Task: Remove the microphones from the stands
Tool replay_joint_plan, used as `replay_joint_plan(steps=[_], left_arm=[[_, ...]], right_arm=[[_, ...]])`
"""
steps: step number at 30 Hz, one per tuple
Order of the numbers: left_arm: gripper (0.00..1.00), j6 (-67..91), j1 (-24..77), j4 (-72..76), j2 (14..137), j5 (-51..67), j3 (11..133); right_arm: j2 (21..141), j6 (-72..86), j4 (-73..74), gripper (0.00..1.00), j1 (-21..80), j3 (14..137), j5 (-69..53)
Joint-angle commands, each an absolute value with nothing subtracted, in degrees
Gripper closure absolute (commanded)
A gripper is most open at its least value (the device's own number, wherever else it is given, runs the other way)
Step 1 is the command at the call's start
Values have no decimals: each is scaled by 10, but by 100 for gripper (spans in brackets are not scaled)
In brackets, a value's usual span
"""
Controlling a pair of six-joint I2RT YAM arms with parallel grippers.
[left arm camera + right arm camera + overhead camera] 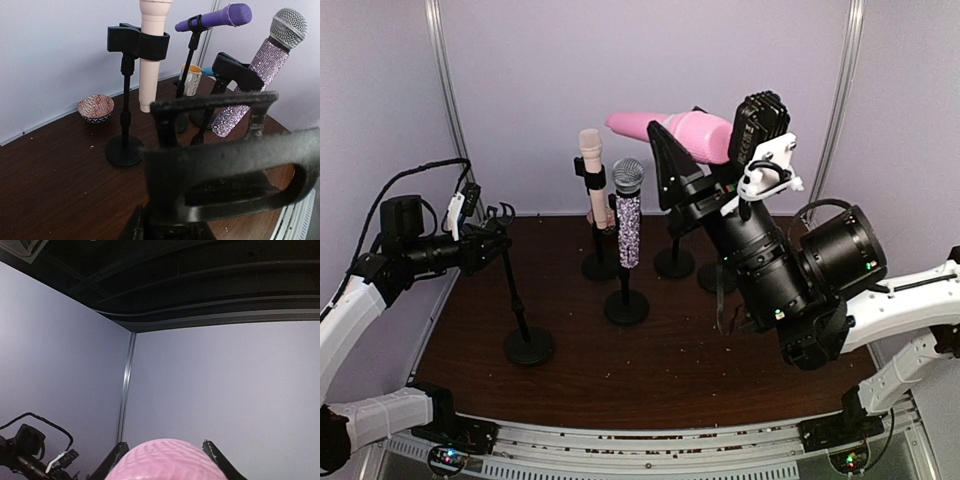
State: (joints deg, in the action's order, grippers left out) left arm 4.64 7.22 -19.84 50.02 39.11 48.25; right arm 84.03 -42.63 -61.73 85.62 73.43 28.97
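My right gripper [695, 152] is shut on the pink microphone [670, 130] and holds it high above the table, lying nearly level with its narrow end pointing left, free of any stand. In the right wrist view the pink mesh head [167, 460] fills the gap between the fingers [120, 452] of that gripper [164, 443]. At the left, my left gripper [492, 238] is shut on the top of an empty black stand [516, 300]. That stand's clip [225, 165] looms large and blurred in the left wrist view, hiding most of the left gripper [167, 227].
A beige microphone [591, 165] and a glitter microphone [628, 215] stand clipped in black stands mid-table. A purple microphone [220, 16], a patterned bowl [95, 107] and a cup [191, 80] sit behind. More round stand bases [674, 262] lie under the right arm.
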Motion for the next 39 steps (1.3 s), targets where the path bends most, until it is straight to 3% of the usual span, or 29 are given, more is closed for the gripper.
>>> replay_joint_plan(steps=[1,8,13,21,24,26,31,37,39], left_arm=[[100,9,71,-135,505,417,509],[100,28,71,-85,516,437,503],[100,44,72,-62,525,450,502],[98,43,72,-51,531,456,482],[86,22,72,-78,531,457,479],[66,10,72,-93,529,460,477],[44,-19,72,-138,526,461,486],[6,-63,72,-218,507,463,506],[2,-71,72,-238,493,461,507]], right_arm=[[747,-454,-630,100,811,676,432],[557,-238,-533,100,662,506,533],[464,14,-300,100,522,458,530],[557,355,2,100,301,475,379],[626,421,37,100,233,484,302],[670,447,48,100,195,493,251],[780,474,47,100,110,533,116],[936,461,140,100,53,653,1],[981,451,175,100,42,691,-12]])
